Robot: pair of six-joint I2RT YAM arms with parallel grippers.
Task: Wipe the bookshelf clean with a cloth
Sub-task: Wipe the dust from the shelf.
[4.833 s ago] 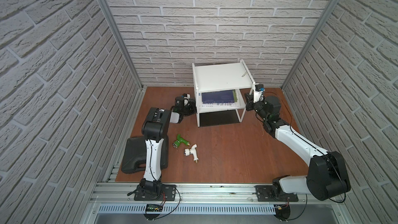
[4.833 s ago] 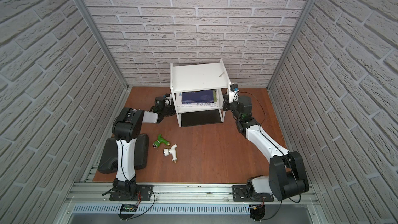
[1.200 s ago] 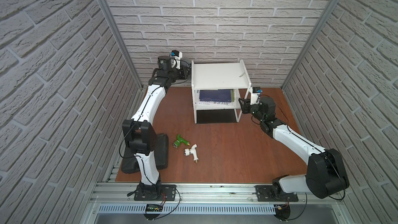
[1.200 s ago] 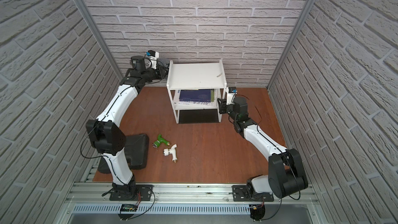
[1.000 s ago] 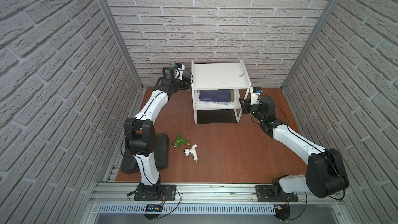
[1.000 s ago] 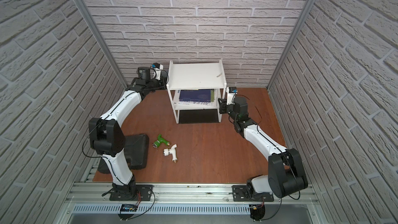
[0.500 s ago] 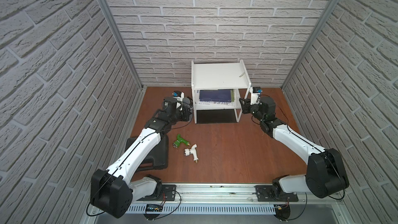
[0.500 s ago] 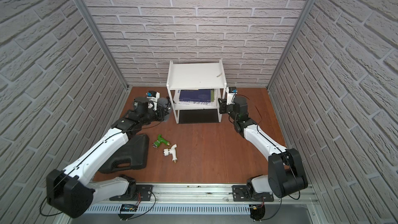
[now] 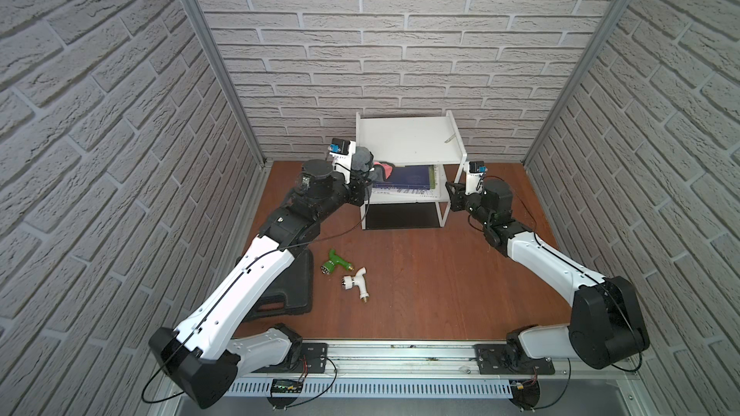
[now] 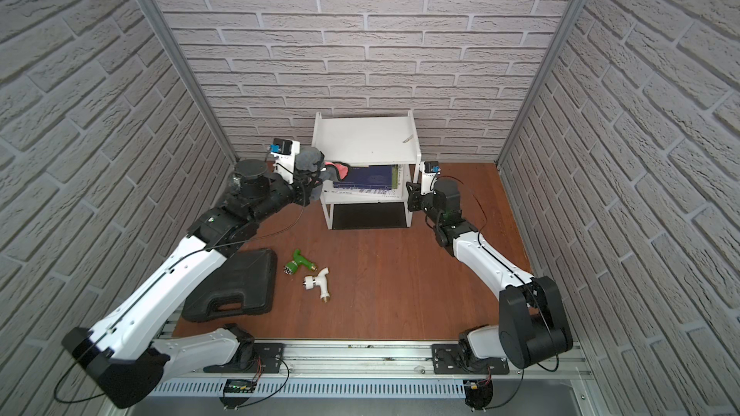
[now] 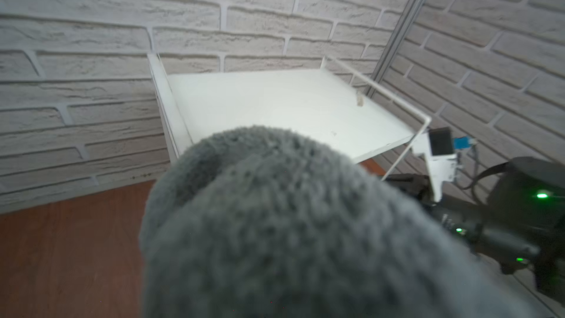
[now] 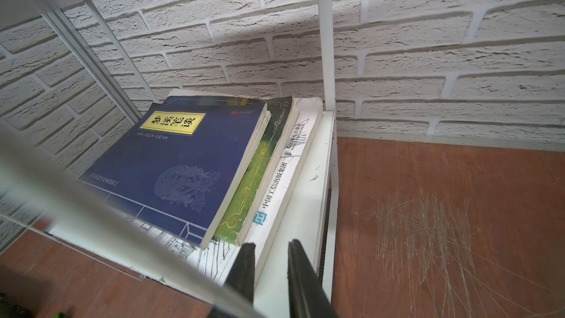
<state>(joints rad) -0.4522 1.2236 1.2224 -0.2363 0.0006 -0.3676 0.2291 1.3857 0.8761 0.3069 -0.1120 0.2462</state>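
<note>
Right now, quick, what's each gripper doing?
Left gripper: shut on the cloth.
Right gripper: fingers a narrow gap apart at the bookshelf middle tier's edge; whether it grips cannot be told.

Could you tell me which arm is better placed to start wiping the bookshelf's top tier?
Probably the left. The left gripper holds the cloth bunched beside the edge of the bookshelf top tier. The right gripper carries no cloth and sits lower, by the books on the middle tier.
</note>
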